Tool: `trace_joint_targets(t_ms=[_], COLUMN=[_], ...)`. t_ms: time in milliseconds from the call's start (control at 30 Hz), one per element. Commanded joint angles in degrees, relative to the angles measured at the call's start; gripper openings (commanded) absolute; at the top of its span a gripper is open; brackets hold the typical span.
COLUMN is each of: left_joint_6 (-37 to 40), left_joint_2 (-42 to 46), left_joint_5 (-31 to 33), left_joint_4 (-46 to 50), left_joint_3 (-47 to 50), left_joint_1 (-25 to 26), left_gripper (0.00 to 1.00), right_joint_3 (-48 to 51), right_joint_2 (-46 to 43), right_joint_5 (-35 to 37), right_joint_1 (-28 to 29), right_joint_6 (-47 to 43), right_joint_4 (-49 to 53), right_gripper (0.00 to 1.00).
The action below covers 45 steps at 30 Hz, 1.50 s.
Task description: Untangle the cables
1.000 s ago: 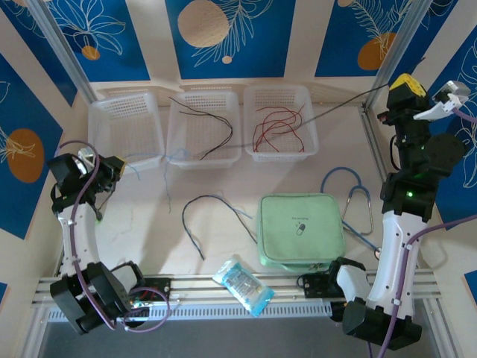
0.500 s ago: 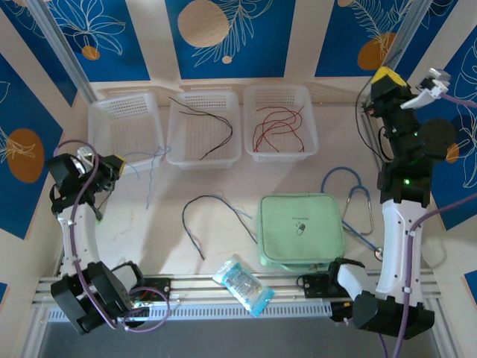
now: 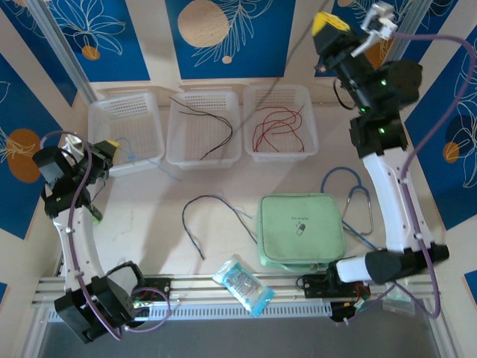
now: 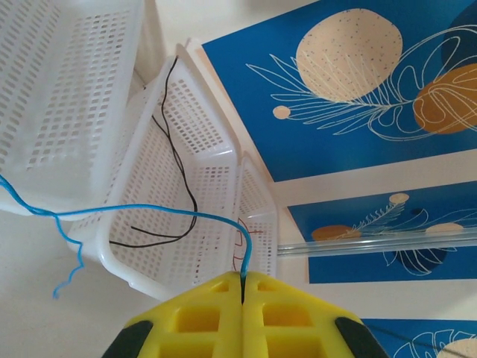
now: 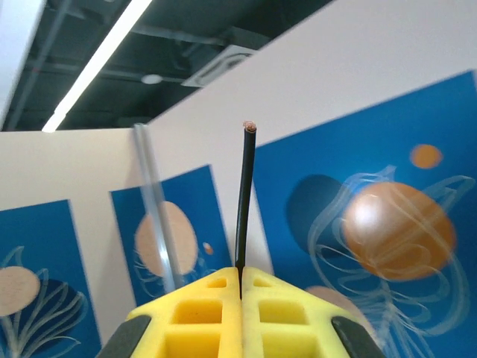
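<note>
Black cable (image 5: 244, 198) — faint beyond right tool (image 5: 241, 270)

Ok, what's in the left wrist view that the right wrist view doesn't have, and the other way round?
Left wrist view: the left gripper shut on the blue cable, which trails off past the white baskets; a black cable lies in the middle one. Right wrist view: the right gripper shut on a dark cable whose cut end stands straight up, with ceiling lights behind. Shared: closed yellow fingers pinching a thin cable, and blue patterned wall panels.
</note>
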<state>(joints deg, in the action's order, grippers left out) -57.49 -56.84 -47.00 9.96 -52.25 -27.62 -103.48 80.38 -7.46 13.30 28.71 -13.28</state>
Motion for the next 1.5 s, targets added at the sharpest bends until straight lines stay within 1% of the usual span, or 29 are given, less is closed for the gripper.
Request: trace_joint_targets(t_ms=[0,100,267,367,500,567,633,700,767,900,967,1233,1367,1467], left_joint_6=[-1.4,-2.0,-2.6,-2.2,-2.5,-2.7,-2.6,-2.8,-2.7,-2.9,-2.9,-2.1,-1.3,-0.9], left_joint_2=[0.9,1.5,2.6,3.8,4.8,5.2,5.4,5.4,5.5,5.8,6.0,5.7,5.6,5.8], left_joint_5=[-1.6,-1.6,-2.0,-2.0,-2.0,-1.9,-1.6,-1.6,-1.7,-1.7,-1.7,-1.8,-1.9,-1.9], left_joint_4=[-2.5,-3.4,-3.7,-2.7,-2.4,-2.5,-2.7,-3.1,-3.1,-3.1,-3.3,-3.0,-2.0,-1.4], left_joint_3=[0.0,1.1,2.3,2.5,3.3,3.8,4.5,5.1,5.5,6.6,7.4,9.6,9.7,10.0], left_joint_1=[0.4,0.5,0.7,0.8,0.9,1.1,1.2,1.2,1.2,1.5,1.7,1.9,1.9,2.0], left_gripper=[0.00,0.00,0.00,0.00,0.00,0.00,0.00,0.00,0.00,0.00,0.00,0.00,0.00,0.00], right_joint_3=[-7.4,-15.0,-27.9,-33.3,-37.9,-36.5,-34.5,-35.1,-39.2,-52.4,-55.1,-55.6,-55.9,-58.3], right_joint_2=[6.7,15.3,30.6,38.3,45.0,46.4,47.1,47.7,48.6,51.3,51.2,47.7,47.8,48.5], right_joint_5=[1.6,2.1,1.2,-0.8,-1.2,-1.6,-0.8,-0.3,-0.4,-1.2,-1.1,1.5,2.2,3.5], right_joint_1=[4.7,8.7,13.1,14.3,15.3,16.1,17.0,16.9,16.9,17.7,18.1,18.4,18.4,18.3], right_joint_6=[-1.8,-1.9,-2.0,-2.8,-5.7,-7.8,-10.3,-8.2,-6.5,-8.4,-9.1,-10.5,-10.0,-10.6], right_joint_4=[-2.5,-2.6,0.0,1.4,8.3,9.9,9.4,7.8,7.9,14.2,14.8,7.6,-0.7,-2.5], right_gripper=[0.00,0.00,0.00,0.00,0.00,0.00,0.00,0.00,0.00,0.00,0.00,0.00,0.00,0.00])
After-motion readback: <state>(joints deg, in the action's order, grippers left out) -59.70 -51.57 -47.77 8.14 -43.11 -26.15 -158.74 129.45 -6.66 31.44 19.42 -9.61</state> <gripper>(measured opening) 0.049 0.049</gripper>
